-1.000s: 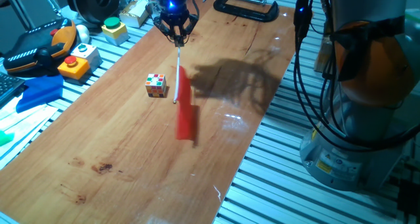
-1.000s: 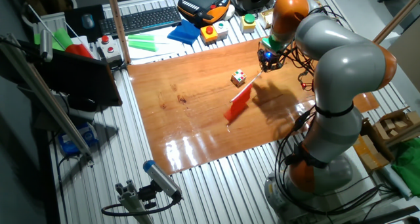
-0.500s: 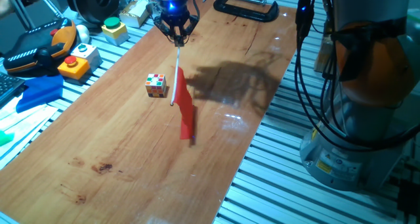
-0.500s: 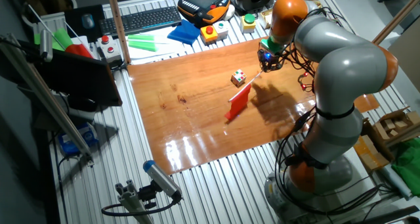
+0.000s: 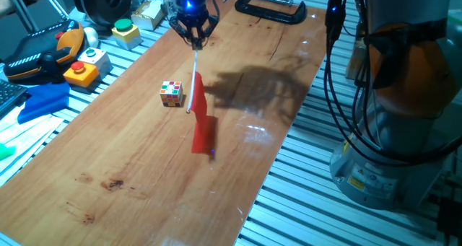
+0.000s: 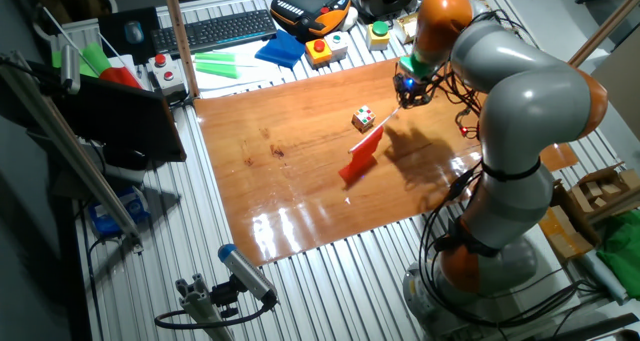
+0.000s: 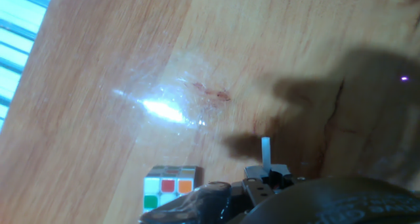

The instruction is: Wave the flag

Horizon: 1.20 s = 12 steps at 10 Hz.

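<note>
Grip: gripper (image 5: 195, 44) fingers pinched on the stick's top end, so the cloth hangs free to swing.
Flag: flag (image 5: 203, 125) aloft above mid-table, near the cube (image 5: 171, 93).

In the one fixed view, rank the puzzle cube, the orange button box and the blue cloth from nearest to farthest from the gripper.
Measured from the gripper:
1. Puzzle cube, on the wood just below and left of it.
2. Orange button box, off the board to the left.
3. Blue cloth, farther left, near the picture's edge.
</note>
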Motion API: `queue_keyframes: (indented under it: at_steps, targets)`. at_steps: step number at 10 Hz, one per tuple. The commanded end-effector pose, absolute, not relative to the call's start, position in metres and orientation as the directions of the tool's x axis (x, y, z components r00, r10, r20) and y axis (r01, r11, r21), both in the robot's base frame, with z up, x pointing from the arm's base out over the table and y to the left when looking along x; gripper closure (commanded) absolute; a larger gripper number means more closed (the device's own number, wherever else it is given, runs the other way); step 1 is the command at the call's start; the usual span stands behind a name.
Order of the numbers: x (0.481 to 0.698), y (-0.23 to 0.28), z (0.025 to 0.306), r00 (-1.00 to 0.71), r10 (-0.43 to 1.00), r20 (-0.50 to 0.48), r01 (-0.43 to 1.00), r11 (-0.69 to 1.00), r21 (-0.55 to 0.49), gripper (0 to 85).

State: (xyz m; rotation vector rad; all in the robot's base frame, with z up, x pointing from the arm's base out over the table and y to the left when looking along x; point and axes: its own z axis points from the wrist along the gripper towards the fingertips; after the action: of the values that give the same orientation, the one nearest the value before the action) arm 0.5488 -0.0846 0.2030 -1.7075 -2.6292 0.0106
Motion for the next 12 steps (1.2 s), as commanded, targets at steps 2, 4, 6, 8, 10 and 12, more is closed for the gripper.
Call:
queue_keyframes:
  at_steps: [2,4,6,8,10,12]
  targets:
    - [0.55,-0.085,0.229,-0.409,0.913,-0.002,0.913,0.408,-0.015,84.3]
    - [0.551,-0.084,0.246,-0.41,0.912,-0.007,0.912,0.41,-0.019,84.3]
    - [0.551,-0.083,0.256,-0.411,0.911,-0.011,0.911,0.411,-0.021,84.3]
    - [0.55,-0.082,0.257,-0.421,0.907,-0.001,0.907,0.421,-0.017,84.3]
    - [0.549,-0.082,0.258,-0.428,0.904,0.008,0.904,0.428,-0.021,84.3]
    - [0.549,-0.082,0.258,-0.454,0.891,0.029,0.89,0.455,-0.021,84.3]
